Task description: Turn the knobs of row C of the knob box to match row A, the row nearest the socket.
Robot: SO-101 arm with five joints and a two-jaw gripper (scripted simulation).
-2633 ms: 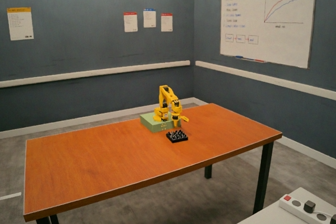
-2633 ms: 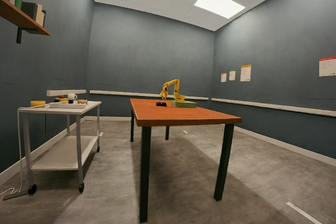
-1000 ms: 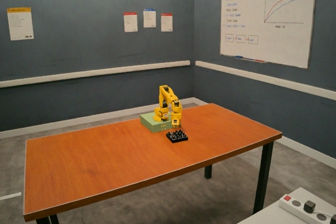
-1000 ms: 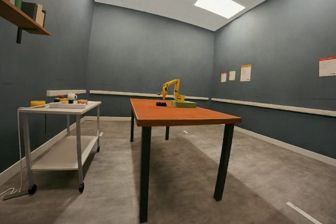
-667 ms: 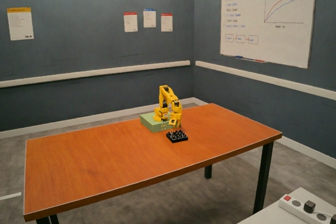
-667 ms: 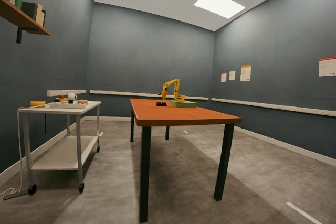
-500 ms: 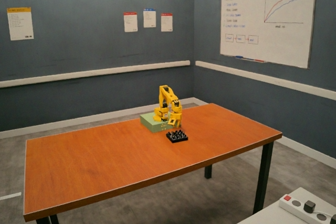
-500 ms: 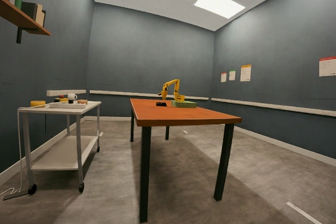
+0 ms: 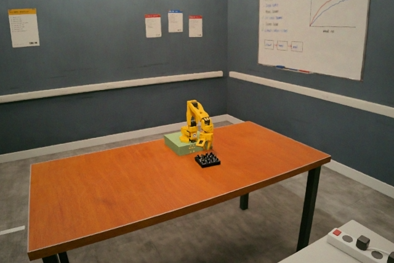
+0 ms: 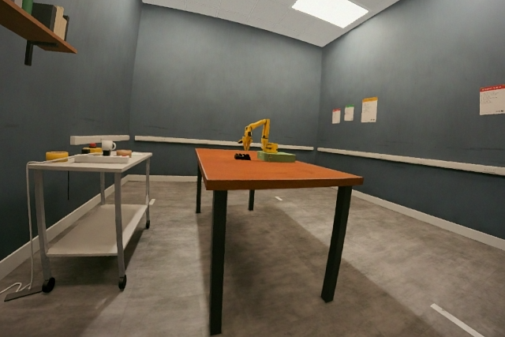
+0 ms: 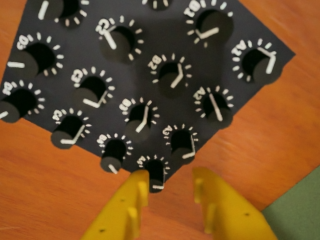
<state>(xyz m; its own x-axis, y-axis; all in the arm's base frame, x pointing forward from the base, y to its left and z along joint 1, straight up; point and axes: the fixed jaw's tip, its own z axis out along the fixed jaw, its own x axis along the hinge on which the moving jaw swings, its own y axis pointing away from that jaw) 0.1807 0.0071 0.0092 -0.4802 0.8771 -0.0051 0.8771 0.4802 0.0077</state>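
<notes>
The black knob box (image 9: pixel 210 160) (image 10: pixel 242 156) (image 11: pixel 160 30) lies flat on the orange table (image 9: pixel 127 190), in front of the arm's green base (image 9: pixel 176 148) (image 11: pixel 300 215). In the wrist view its black knobs with white pointers fill the upper frame. Row A runs from A1 (image 11: pixel 260 60) down to A4 (image 11: pixel 155 170). Row C shows C2 (image 11: pixel 112 40), C3 (image 11: pixel 92 92) and C4 (image 11: pixel 70 132). My yellow gripper (image 11: pixel 171 176) (image 9: pixel 205 146) (image 10: pixel 245 147) hovers over the box's near corner beside A4. Its fingers stand narrow with nothing between them.
The yellow arm (image 9: pixel 197 116) stands on the green base at the table's far side. A white cart (image 10: pixel 93 159) with a cup stands left of the table. A power strip (image 9: pixel 356 242) lies on a white surface at the lower right.
</notes>
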